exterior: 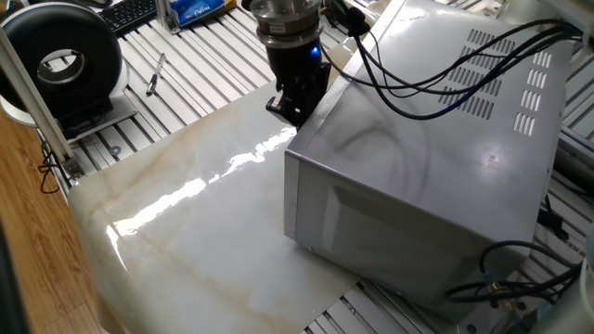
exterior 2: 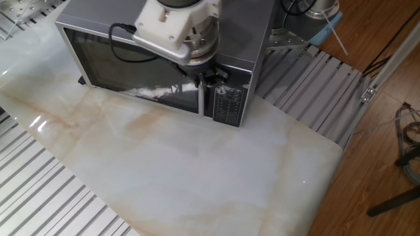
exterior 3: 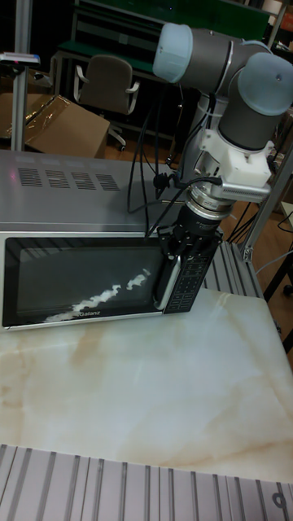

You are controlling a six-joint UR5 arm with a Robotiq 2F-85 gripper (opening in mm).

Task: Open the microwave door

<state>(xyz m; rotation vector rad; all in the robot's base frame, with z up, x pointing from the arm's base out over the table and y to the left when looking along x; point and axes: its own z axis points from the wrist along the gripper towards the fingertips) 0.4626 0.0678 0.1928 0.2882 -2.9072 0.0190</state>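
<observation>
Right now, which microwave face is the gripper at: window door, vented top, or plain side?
The window door: the gripper sits at its handle edge beside the keypad, not the vented top.

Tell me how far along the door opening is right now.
Done: the pincer has reached the handle edge of the microwave door, beside the keypad. In hand: it seems to be at the handle, though whether it grips is not visible. Left: the whole swing; the door lies flush with the microwave, with no gap showing.

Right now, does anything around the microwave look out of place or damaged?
Nothing stands out. The microwave sits at an angle on the table, its door shut and unmarked, with the gripper at the door's handle edge.
</observation>
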